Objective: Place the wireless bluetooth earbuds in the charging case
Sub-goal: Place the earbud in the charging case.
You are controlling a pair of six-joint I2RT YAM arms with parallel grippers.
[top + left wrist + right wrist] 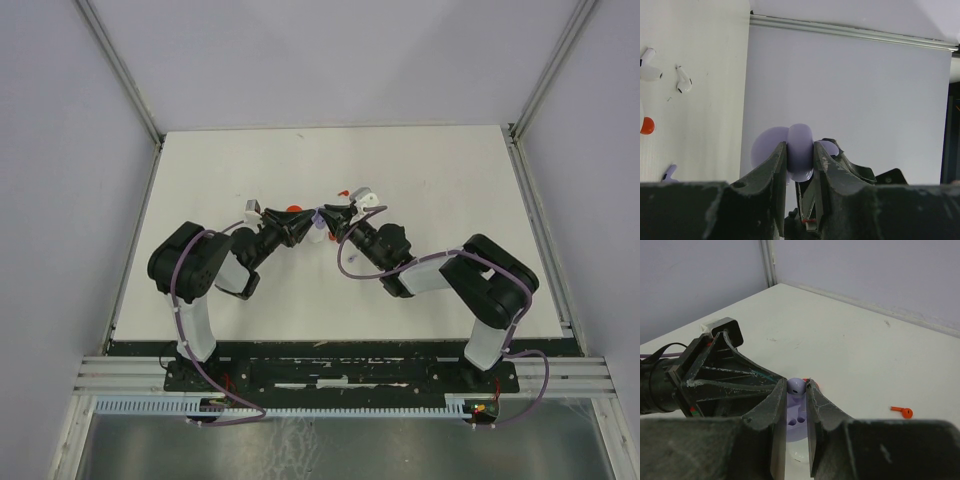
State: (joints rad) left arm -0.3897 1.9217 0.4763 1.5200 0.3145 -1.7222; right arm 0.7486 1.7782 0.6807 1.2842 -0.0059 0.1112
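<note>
My left gripper (800, 146) is shut on the lavender charging case (800, 160), holding it off the table with its lid open. My right gripper (796, 387) is shut on a lavender earbud (796, 385), pinched at the fingertips right over the case (797, 416) and its two empty sockets. In the top view both grippers, left (298, 226) and right (328, 220), meet at the table's middle. Loose on the table lie two white earbuds (683, 80) (649, 71), another lavender earbud (669, 173) and a red earbud (902, 412).
A red round piece (646, 125) sits on the table beside the loose earbuds, also seen as a red spot (293, 210) behind the grippers. A white piece (366, 195) lies just beyond the right gripper. Grey walls enclose the white table (440, 200).
</note>
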